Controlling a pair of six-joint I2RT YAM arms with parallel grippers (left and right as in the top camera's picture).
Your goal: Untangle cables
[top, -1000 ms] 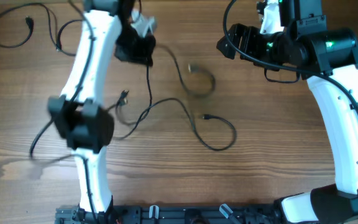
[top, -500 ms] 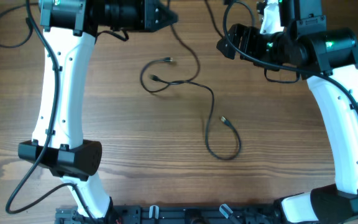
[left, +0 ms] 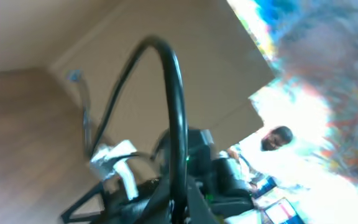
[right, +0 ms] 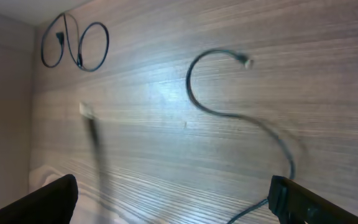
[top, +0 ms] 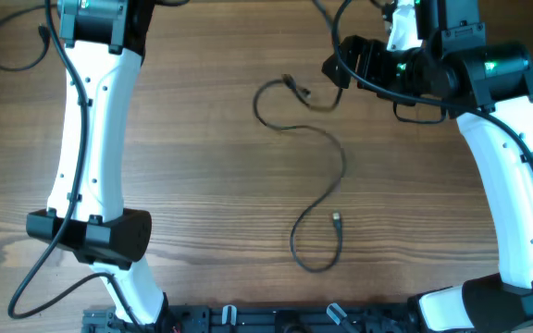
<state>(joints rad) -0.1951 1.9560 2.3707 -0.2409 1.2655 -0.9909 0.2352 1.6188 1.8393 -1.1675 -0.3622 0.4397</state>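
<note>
One thin black cable (top: 339, 153) lies in a long S on the wood table, with a plug (top: 336, 218) at its near end; its far end is blurred near the right gripper. It shows in the right wrist view (right: 219, 111) too. A second cable (top: 15, 46) lies looped at the far left, seen also in the right wrist view (right: 74, 42). My left gripper (left: 180, 208) is shut on a black cable (left: 174, 99) that arches up in front of the camera; it is beyond the overhead's top edge. My right gripper (top: 333, 67) is open and empty above the table (right: 173, 202).
The left arm (top: 91, 120) stands tall over the left side of the table. The right arm (top: 498, 120) fills the right side. A blurred cable end with a pale plug (right: 84, 109) hangs in the right wrist view. The arms' base rail (top: 276, 319) runs along the front edge.
My left gripper has risen out of the overhead frame with the cable. The cable on the table has been dragged right and reshaped, its plug end now lower. The right arm has not moved.
</note>
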